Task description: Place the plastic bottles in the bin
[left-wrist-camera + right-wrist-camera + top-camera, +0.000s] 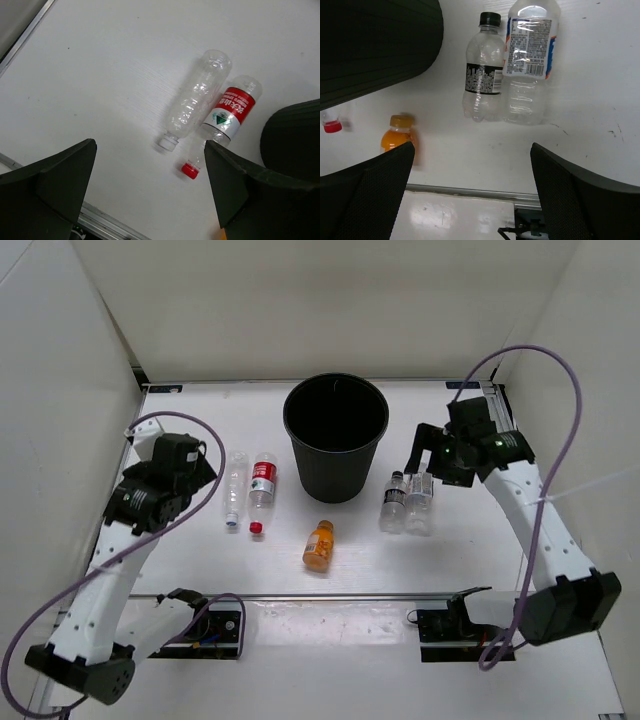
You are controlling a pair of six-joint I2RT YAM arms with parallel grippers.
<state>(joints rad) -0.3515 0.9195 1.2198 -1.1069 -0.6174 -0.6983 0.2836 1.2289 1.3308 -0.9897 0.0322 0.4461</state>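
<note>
- Top external: I see the bin (pixel 335 435) upright mid-table. The clear bottle (pixel 235 488) and red-label bottle (pixel 262 485) lie left of it, caps toward me.
- The orange bottle (pixel 319 544) in front, and the dark-capped bottle (pixel 394 502) and larger bottle (pixel 419 502) on the right, lie caps away.
- Left gripper (pixel 150 145) and right gripper (pixel 472 146) — jaws spread, empty.

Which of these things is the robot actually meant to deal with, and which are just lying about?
For the job: black bin, orange bottle, red-label bottle, clear unlabelled bottle, black-capped bottle, clear bottle beside it.
Just there: purple cables, metal rail.
</note>
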